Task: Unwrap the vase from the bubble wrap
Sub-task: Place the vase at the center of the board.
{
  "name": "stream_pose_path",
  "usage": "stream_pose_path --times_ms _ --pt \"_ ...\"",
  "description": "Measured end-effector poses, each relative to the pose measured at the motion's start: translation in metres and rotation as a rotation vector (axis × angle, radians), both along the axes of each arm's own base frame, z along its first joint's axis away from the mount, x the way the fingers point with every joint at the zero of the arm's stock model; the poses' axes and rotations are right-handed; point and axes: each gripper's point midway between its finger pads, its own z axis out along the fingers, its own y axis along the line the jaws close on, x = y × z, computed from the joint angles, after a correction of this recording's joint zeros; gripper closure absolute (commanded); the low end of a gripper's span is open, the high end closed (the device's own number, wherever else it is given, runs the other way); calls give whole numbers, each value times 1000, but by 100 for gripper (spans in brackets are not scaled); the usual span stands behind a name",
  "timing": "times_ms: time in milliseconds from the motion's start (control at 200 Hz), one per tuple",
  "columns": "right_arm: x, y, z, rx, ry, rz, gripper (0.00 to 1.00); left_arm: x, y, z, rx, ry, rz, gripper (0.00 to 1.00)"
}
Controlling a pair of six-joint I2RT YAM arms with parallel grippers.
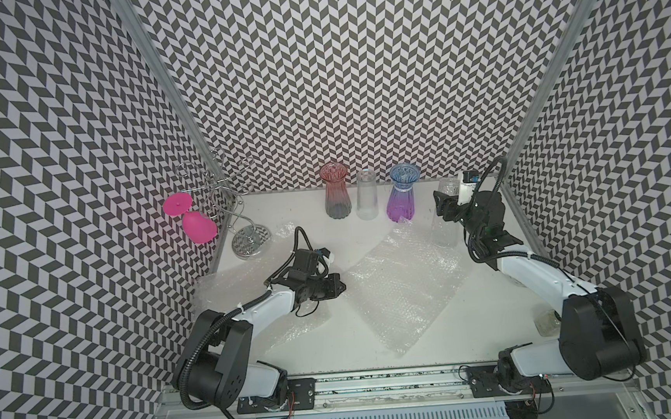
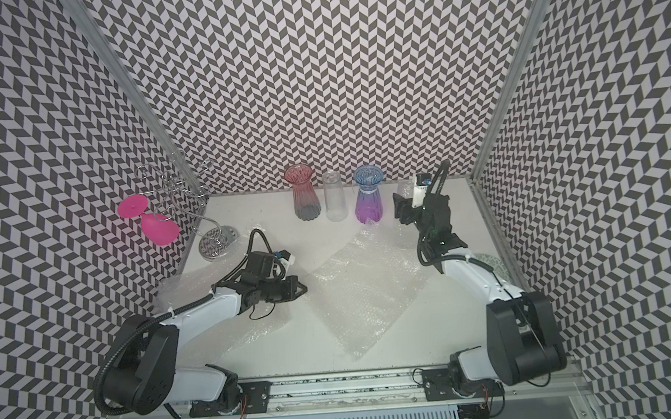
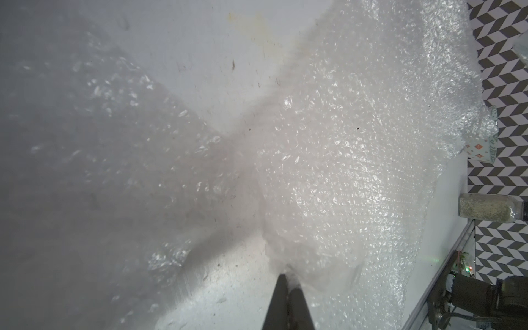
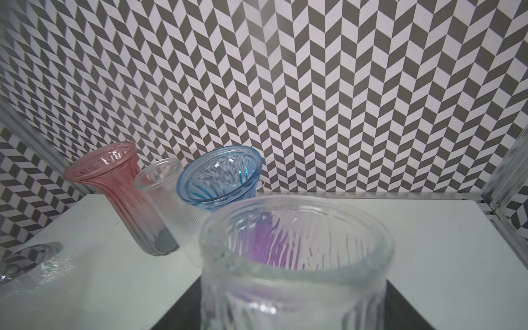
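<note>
A clear ribbed glass vase (image 1: 444,219) stands unwrapped at the back right. My right gripper (image 1: 445,207) is shut on it near the rim. In the right wrist view the vase (image 4: 294,257) fills the space between the dark fingers (image 4: 183,308). A large sheet of bubble wrap (image 1: 404,290) lies flat in the middle of the table, its far corner next to the vase's base. My left gripper (image 1: 342,287) is shut at the sheet's left corner. In the left wrist view the tips (image 3: 290,281) pinch the edge of the bubble wrap (image 3: 357,171).
Three vases line the back wall: pink-grey (image 1: 336,196), clear (image 1: 366,195) and blue-purple (image 1: 401,193). A wire rack (image 1: 242,225) with a pink glass (image 1: 193,220) stands back left. Another wrap sheet (image 1: 250,281) lies under the left arm. A jar (image 1: 548,321) stands front right.
</note>
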Motion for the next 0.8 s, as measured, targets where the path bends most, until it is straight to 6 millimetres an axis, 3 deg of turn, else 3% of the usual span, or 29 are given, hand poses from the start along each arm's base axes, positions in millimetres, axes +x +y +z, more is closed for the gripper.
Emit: stream_pose_path --times_ms 426,796 --pt "75 -14 -36 -30 -75 36 100 1 -4 -2 14 56 -22 100" --pt "105 -15 -67 -57 -147 85 100 -9 -2 -10 25 118 -28 100"
